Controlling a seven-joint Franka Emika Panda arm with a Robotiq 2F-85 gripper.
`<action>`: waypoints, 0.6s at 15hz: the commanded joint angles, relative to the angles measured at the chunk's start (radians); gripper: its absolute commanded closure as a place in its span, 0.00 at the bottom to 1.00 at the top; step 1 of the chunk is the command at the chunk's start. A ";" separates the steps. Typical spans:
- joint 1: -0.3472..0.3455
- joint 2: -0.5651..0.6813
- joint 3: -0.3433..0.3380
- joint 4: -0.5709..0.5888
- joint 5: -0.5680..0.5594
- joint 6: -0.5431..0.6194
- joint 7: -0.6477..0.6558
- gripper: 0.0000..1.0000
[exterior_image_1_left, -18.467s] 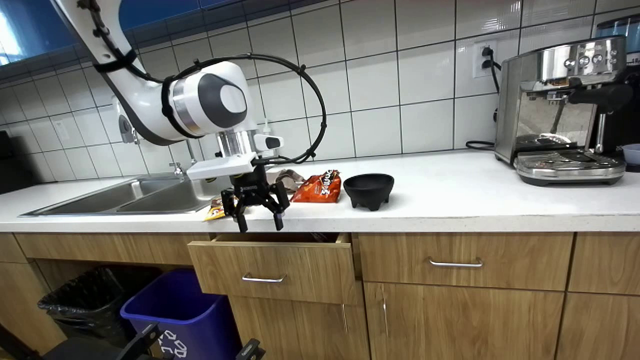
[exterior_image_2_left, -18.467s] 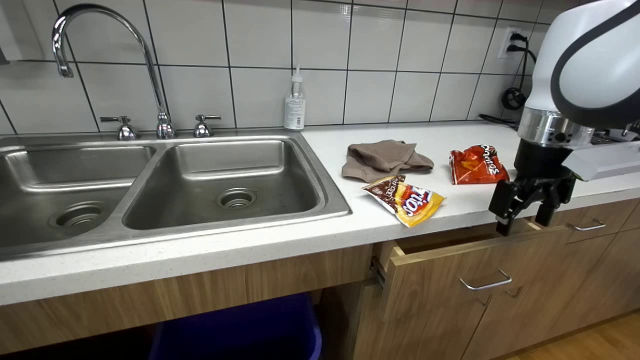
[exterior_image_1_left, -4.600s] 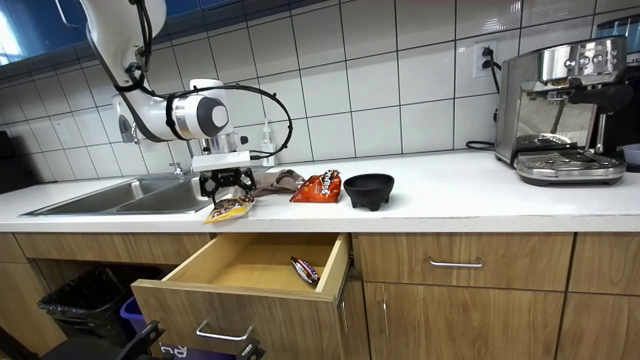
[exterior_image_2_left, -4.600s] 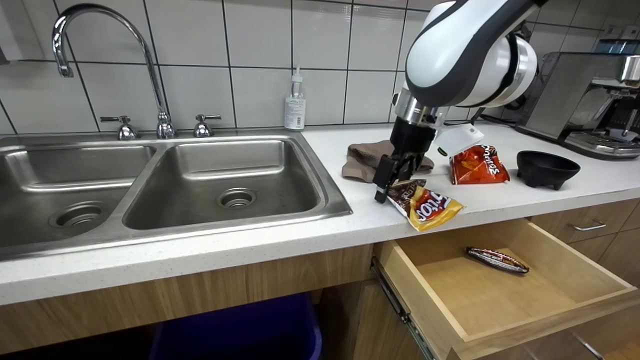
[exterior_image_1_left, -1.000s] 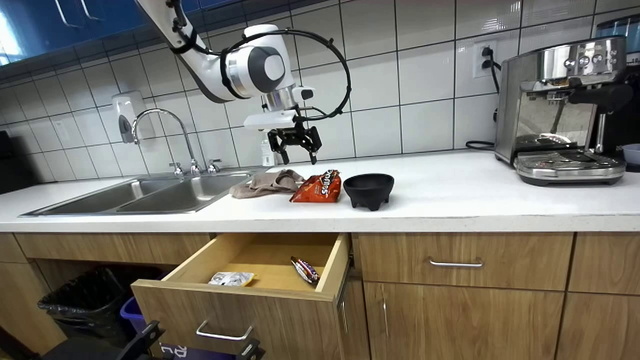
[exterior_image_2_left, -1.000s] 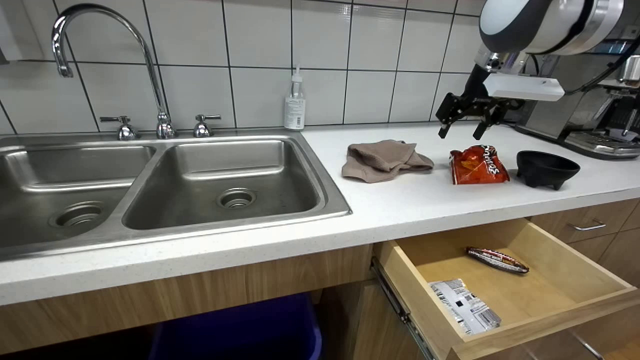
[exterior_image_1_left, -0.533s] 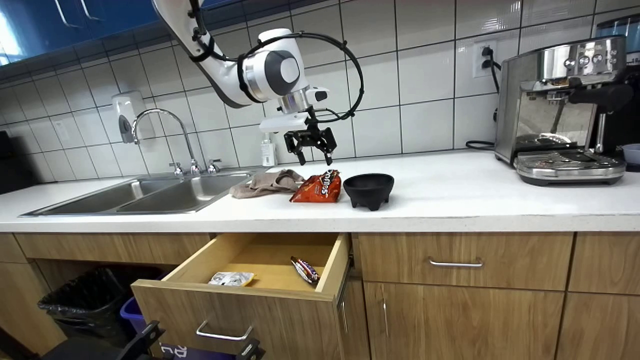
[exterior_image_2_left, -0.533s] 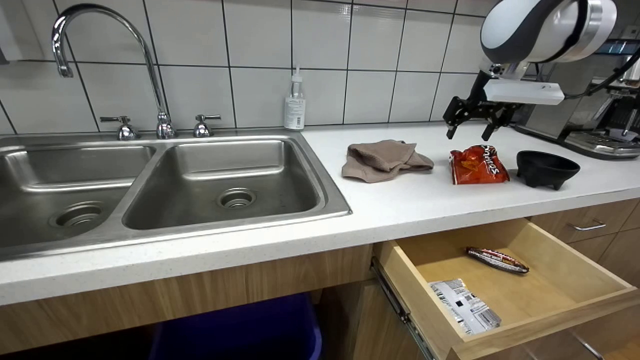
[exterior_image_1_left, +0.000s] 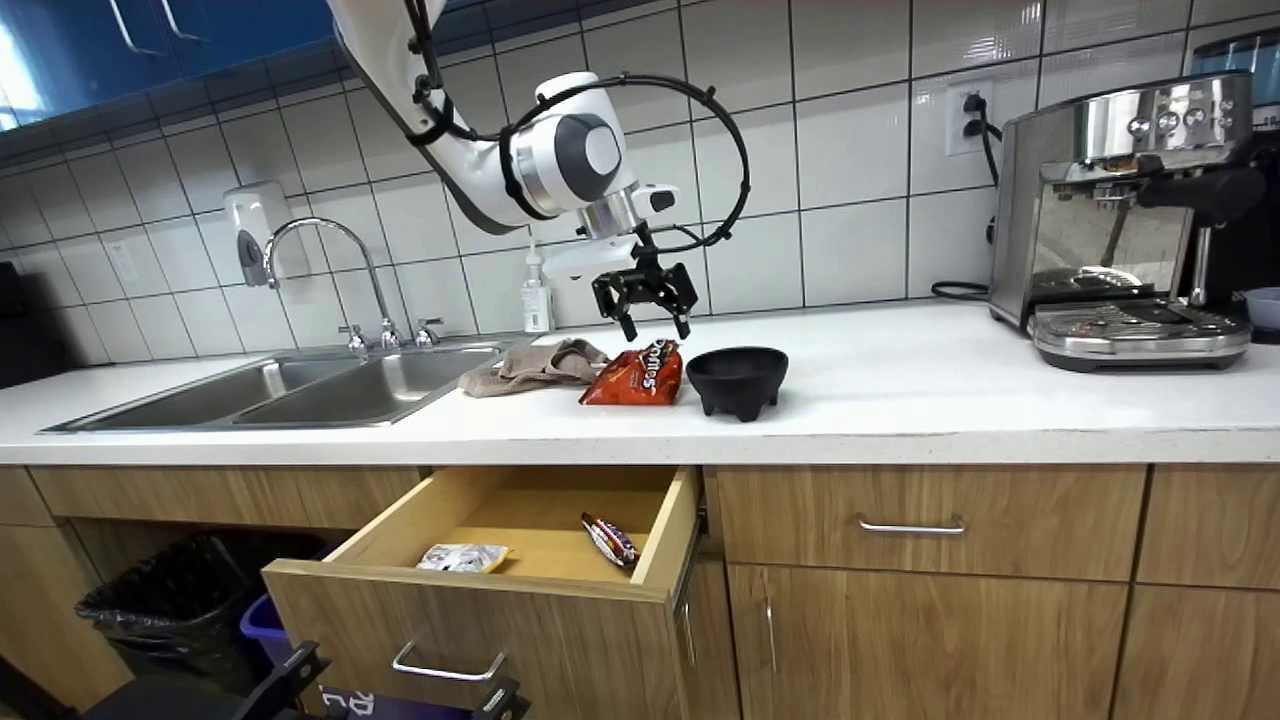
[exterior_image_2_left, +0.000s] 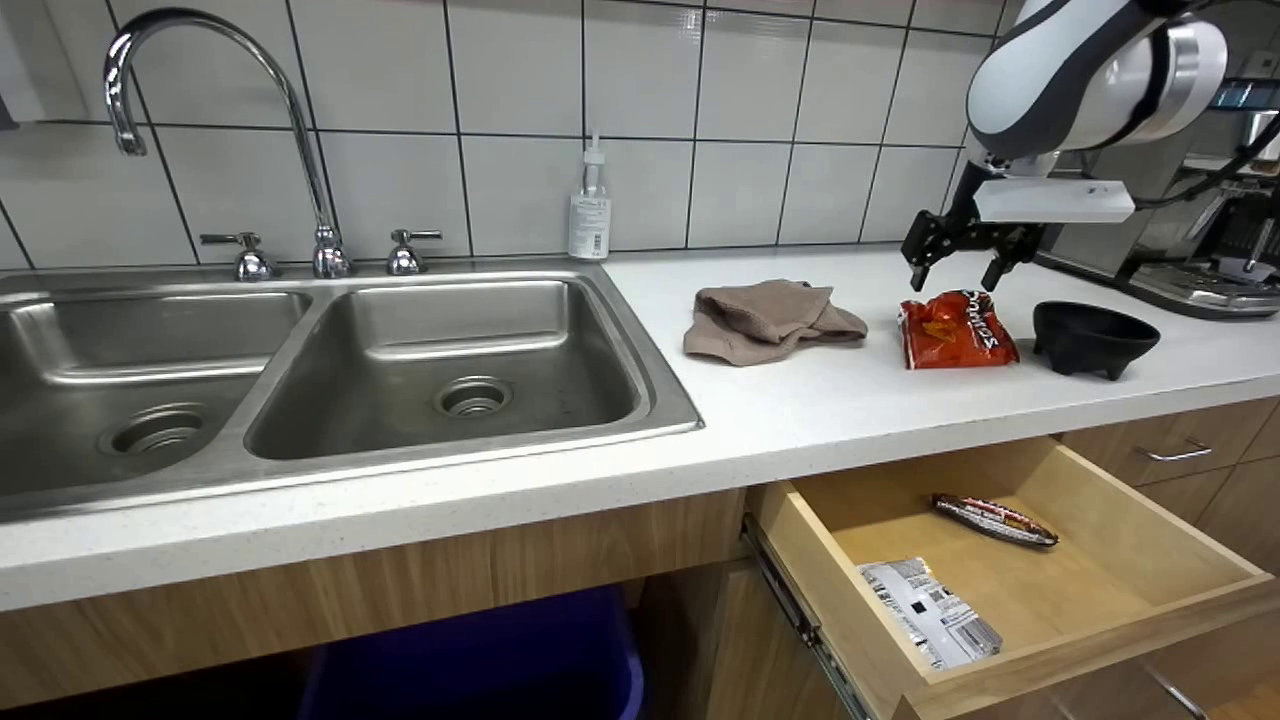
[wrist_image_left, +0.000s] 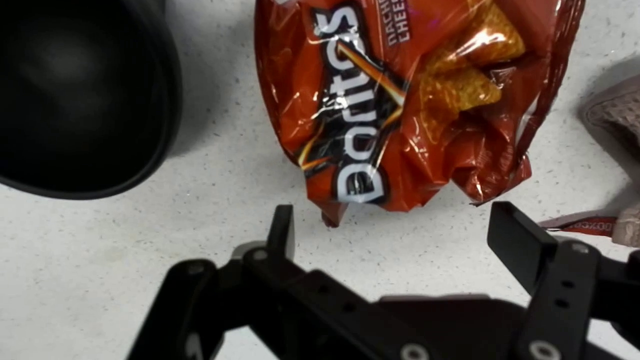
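The black two-fingered gripper (wrist_image_left: 392, 217), spread wide, hangs near a crumpled glossy red Doritos bag (wrist_image_left: 415, 100) on the white speckled counter (exterior_image_1_left: 960, 380) between a round black bowl (exterior_image_1_left: 738, 382) and a rumpled brown cloth (exterior_image_2_left: 770, 320); farther off, a wooden drawer (exterior_image_2_left: 1080, 595) stands open.

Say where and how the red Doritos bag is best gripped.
Probably by its creased middle, from above: the bag sits puffed on the counter, offering folds to pinch, and the open gripper hangs higher, pointing down. The black bowl close beside would likely crowd a side approach.
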 joint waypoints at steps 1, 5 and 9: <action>0.011 0.041 -0.016 0.048 -0.040 0.007 0.055 0.00; 0.020 0.075 -0.027 0.069 -0.059 0.007 0.079 0.00; 0.020 0.092 -0.023 0.078 -0.059 0.000 0.076 0.00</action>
